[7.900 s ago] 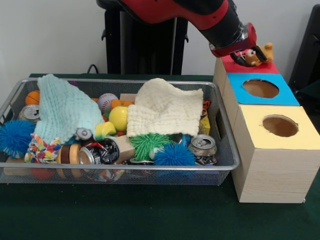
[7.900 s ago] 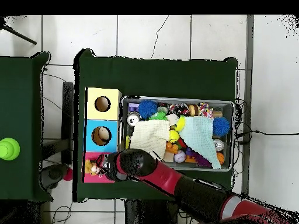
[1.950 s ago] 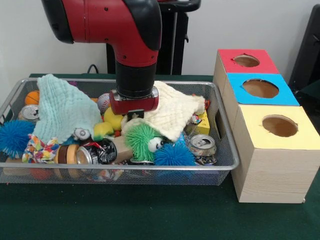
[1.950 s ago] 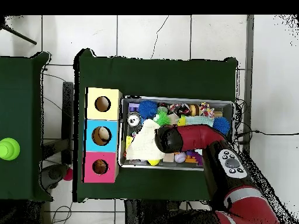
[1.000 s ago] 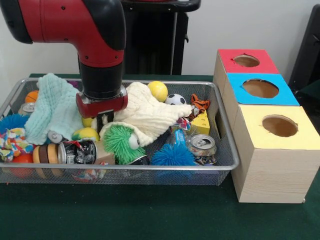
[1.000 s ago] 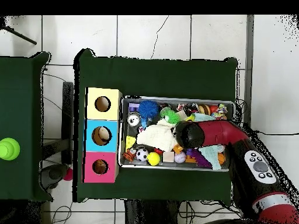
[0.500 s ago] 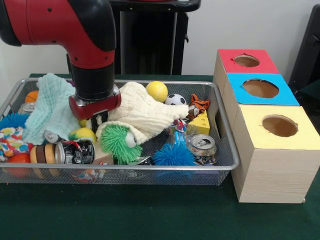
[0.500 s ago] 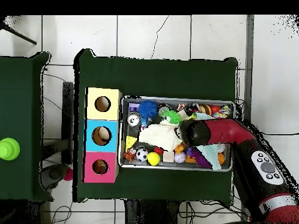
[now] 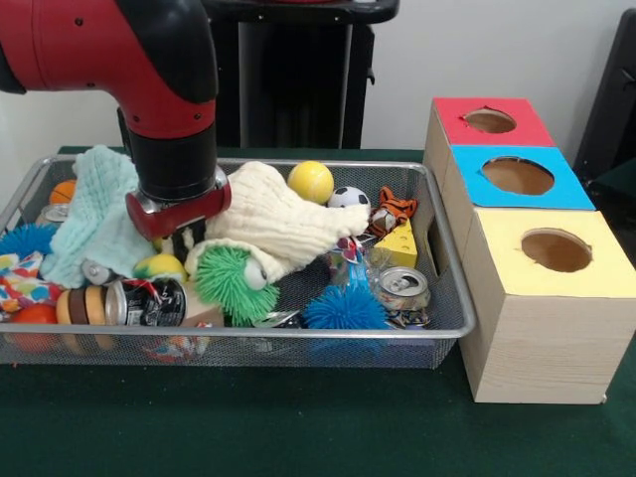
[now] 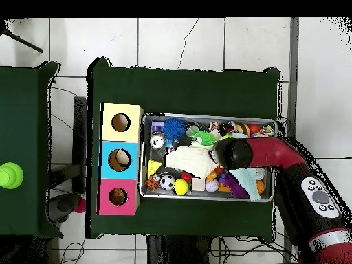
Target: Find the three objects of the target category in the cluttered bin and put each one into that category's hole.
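Observation:
My gripper (image 9: 185, 241) is down in the wire bin (image 9: 438, 260), left of centre, shut on the left end of the cream cloth (image 9: 280, 219), which stretches out to the right. In the overhead view the gripper (image 10: 221, 152) sits at the cloth's (image 10: 188, 159) right edge. Beside the cloth lie a yellow ball (image 9: 311, 182), a small soccer ball (image 9: 348, 198), a tiger plush (image 9: 395, 209) and a yellow cheese wedge (image 9: 398, 243). Right of the bin stand the red box (image 9: 487, 121), blue box (image 9: 517, 177) and yellow box (image 9: 556, 250), each with a round hole.
A mint cloth (image 9: 97, 209) covers the bin's left part. Along the front lie a green fuzzy toy (image 9: 227, 280), a blue spiky ball (image 9: 343, 308), crushed cans (image 9: 402, 288) and a toy burger on its side. The arm (image 10: 289, 165) reaches over the bin's end.
The gripper left the red box, came down on the cream cloth and has dragged it leftward in the front view, uncovering the yellow ball, soccer ball, tiger plush and cheese wedge.

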You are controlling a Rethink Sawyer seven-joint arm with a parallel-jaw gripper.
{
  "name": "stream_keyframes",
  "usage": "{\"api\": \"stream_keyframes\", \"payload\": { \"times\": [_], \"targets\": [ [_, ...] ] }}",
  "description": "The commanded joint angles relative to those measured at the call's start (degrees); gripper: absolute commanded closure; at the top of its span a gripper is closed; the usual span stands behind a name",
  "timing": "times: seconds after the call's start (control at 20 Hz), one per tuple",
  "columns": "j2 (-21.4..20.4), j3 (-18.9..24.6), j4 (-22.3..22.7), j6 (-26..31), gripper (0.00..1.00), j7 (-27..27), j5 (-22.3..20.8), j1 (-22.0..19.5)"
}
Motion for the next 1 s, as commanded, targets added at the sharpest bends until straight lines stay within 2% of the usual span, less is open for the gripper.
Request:
{"api": "stream_keyframes", "payload": {
  "times": [0.05, 0.15, 0.35, 0.5, 0.7, 0.85, 1.0],
  "targets": [
    [-1.53, 0.34, -11.41, 7.43, 1.00, -23.54, -7.41, -3.96],
    [-2.12, 0.21, -11.93, 9.66, 1.00, -23.67, -6.84, -3.91],
    [-4.08, -1.08, -12.18, 18.94, 1.00, -21.24, -3.23, -3.06],
    [-5.39, -2.34, -12.58, 29.53, 1.00, -16.21, 1.23, -1.73],
    [-6.35, -2.46, -13.38, 40.85, 1.00, -13.25, 4.74, -0.70],
    [-6.37, -2.05, -13.30, 45.90, 1.00, -10.23, 7.04, -0.89],
    [-6.00, -1.01, -13.87, 51.63, 1.00, -9.85, 8.48, -1.28]
  ]
}}
